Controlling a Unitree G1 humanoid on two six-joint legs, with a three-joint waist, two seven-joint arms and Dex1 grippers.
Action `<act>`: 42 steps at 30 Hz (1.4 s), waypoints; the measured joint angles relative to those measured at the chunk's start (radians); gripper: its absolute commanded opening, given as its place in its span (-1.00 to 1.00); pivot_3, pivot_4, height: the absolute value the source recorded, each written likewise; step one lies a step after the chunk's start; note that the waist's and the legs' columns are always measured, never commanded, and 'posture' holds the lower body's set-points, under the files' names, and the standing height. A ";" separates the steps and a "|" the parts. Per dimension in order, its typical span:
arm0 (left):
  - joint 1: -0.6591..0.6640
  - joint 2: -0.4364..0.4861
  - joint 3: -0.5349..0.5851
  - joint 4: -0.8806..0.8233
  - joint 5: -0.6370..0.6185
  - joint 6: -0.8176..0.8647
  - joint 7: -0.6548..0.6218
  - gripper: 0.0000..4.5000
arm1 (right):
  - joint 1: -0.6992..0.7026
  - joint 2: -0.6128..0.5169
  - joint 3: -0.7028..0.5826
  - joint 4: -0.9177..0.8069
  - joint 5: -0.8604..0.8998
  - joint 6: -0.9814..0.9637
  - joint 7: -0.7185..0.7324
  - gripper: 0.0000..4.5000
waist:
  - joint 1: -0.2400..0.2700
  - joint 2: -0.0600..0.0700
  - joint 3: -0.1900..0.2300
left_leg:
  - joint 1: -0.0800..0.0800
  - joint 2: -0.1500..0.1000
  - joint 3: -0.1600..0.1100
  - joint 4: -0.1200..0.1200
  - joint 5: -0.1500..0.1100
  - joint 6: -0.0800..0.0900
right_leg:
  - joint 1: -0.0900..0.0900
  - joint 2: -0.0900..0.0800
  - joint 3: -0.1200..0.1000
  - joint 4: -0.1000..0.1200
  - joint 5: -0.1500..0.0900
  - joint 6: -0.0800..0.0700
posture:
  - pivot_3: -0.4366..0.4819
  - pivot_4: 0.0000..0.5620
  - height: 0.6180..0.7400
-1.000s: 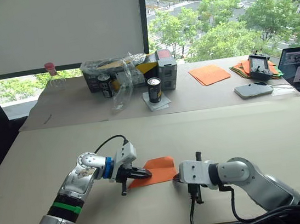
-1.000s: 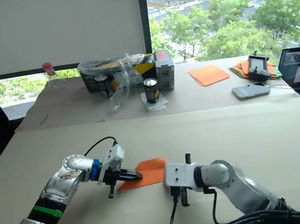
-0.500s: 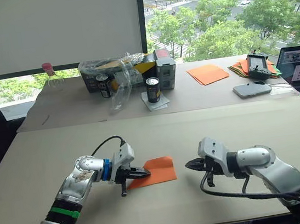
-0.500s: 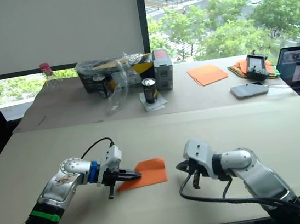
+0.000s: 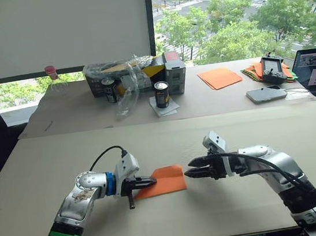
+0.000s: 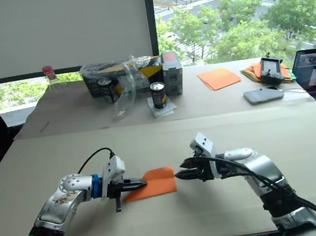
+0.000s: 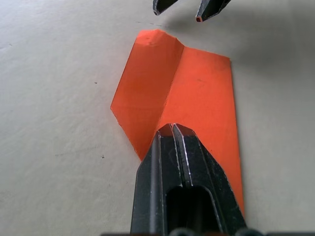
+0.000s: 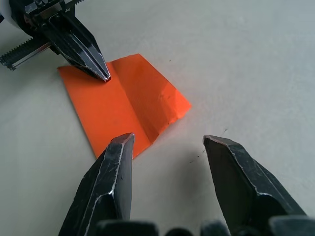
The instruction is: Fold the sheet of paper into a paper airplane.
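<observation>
Paper [image 5: 165, 180] part-folded, near table's [image 5: 47, 161] front edge | left fingers [image 7: 173, 133] clenched, pinning it | right fingers [image 8: 118, 162] spread beside it | your remaining folds ahead

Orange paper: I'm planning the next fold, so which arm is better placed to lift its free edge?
Right. The right gripper is open at the paper's free edge, while the left gripper, shut, presses the opposite end down.

I get bright daylight from the far window [image 5: 237, 11]; the table [image 5: 47, 161] is evenly lit, shadows are soft, and the wrist views are sharp.
</observation>
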 measured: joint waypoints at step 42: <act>0.034 0.044 0.010 -0.009 -0.007 -0.047 0.022 -1.00 | -0.086 0.039 0.067 -0.006 -0.001 -0.026 0.085 -0.99 | -0.002 0.000 0.000 | 0.001 0.000 0.000 -0.002 0.000 0.000 | 0.000 0.000 0.000 0.000 0.000 0.000 | -0.05 -0.47 -0.14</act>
